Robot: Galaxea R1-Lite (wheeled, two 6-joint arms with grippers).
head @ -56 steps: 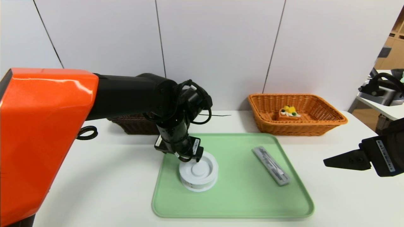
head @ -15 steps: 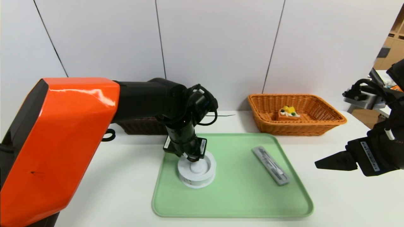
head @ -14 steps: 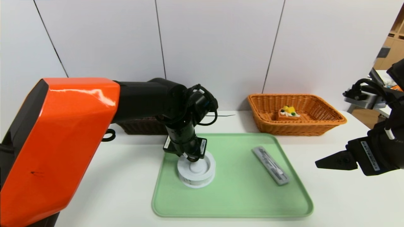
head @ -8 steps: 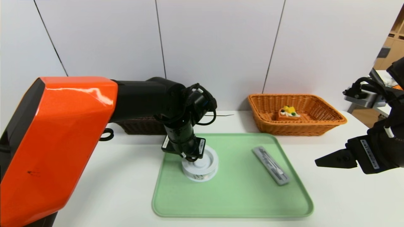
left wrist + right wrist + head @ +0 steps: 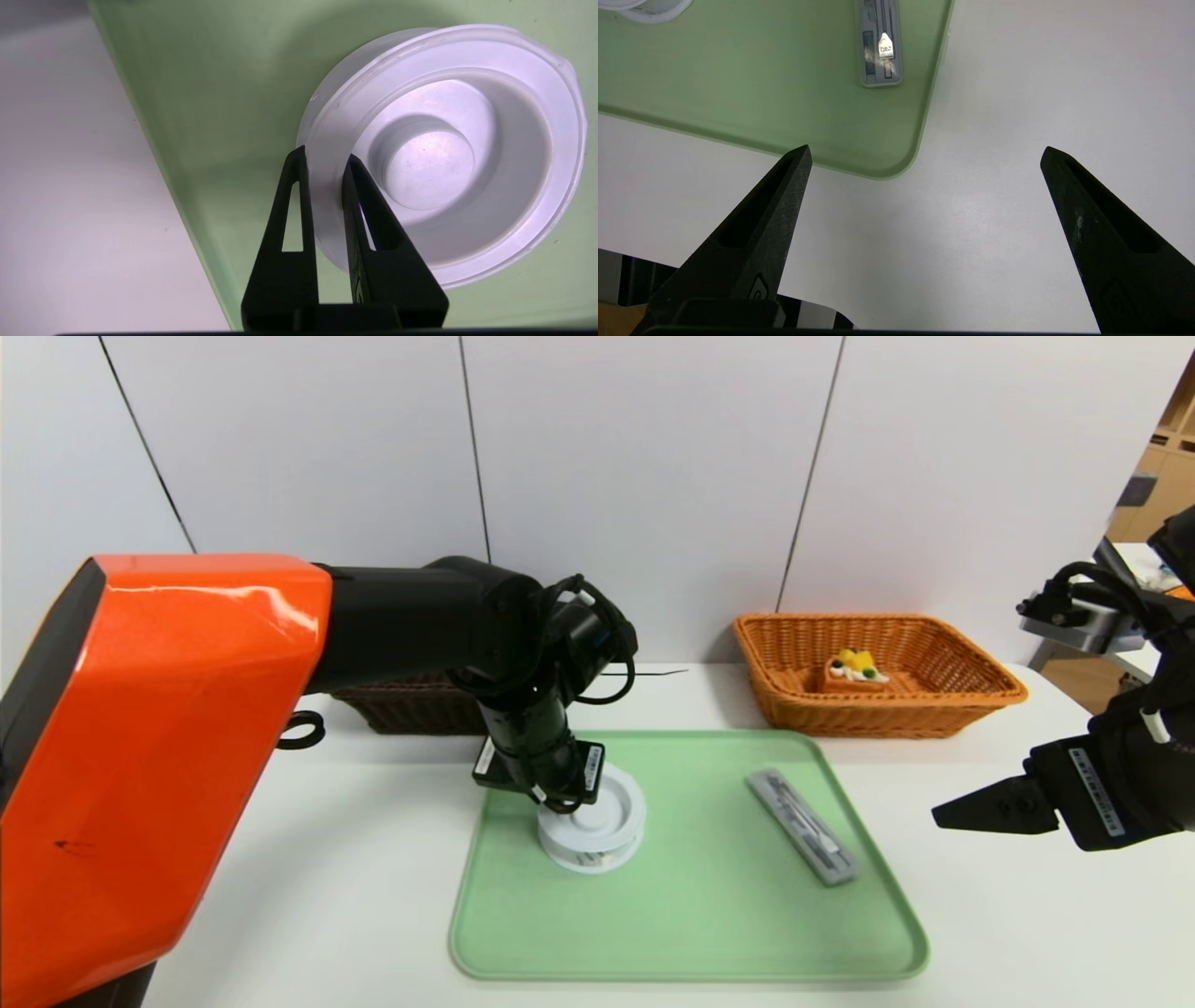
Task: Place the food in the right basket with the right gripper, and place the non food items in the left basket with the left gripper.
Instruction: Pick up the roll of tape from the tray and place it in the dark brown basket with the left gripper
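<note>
My left gripper (image 5: 328,154) is narrow, its two fingers closed on the rim of the white tub (image 5: 590,821), one finger outside the wall and one inside the hollow top. In the head view I have hold of it at about the tub's own 10 o'clock. The tub has a ringed top with a round raised knob in the middle; I can't tell whether its base is touching the tray.

Taking 12 o'clock as straight away from me, the tub is at 10 o'clock from the middle of the green tray (image 5: 691,973), inside its edge. At 2 o'clock on the same tray lies the long grey case (image 5: 803,826), with a shiny metal piece in it. It slants, far end toward 11 o'clock and near end toward 5, well apart from the tub.

Past the tray at 10 o'clock, the dark left basket (image 5: 420,707) stands partly hidden behind my left arm (image 5: 401,621); I can't see inside it. Past the tray at 1 o'clock is the orange-brown right basket (image 5: 868,717), with the cake (image 5: 854,672) in it, topped in white, yellow and green.

My right gripper (image 5: 927,151) is parked wide, with nothing between its fingers, over the white table (image 5: 308,896) at the tray's 3 o'clock.
</note>
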